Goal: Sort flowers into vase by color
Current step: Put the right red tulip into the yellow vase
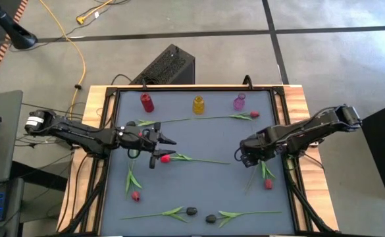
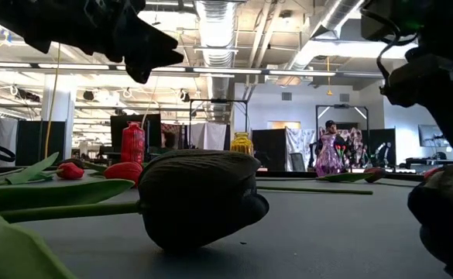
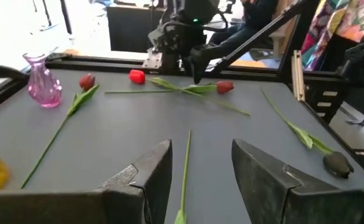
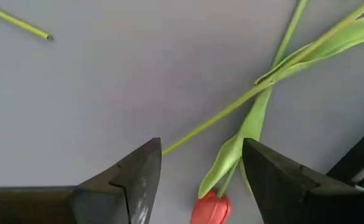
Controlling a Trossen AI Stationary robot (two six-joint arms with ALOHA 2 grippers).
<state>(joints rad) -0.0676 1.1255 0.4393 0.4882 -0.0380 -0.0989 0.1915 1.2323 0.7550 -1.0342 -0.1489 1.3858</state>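
Several artificial tulips lie flat on the grey mat. One red tulip lies mid-table, its stem running toward the table's right. My left gripper hovers open over that flower, its fingers high above the head, touching nothing. My right gripper hovers open above two crossed stems and a red head near the right edge. Another red tulip lies by the vases. Two black tulips lie near the front edge. A red vase, a yellow vase and a purple vase stand along the far edge.
A further red tulip lies near the left front, another red tulip at the right. A black frame rail borders the mat. A black box sits on the floor beyond the far edge. Bare mat shows at mid-table.
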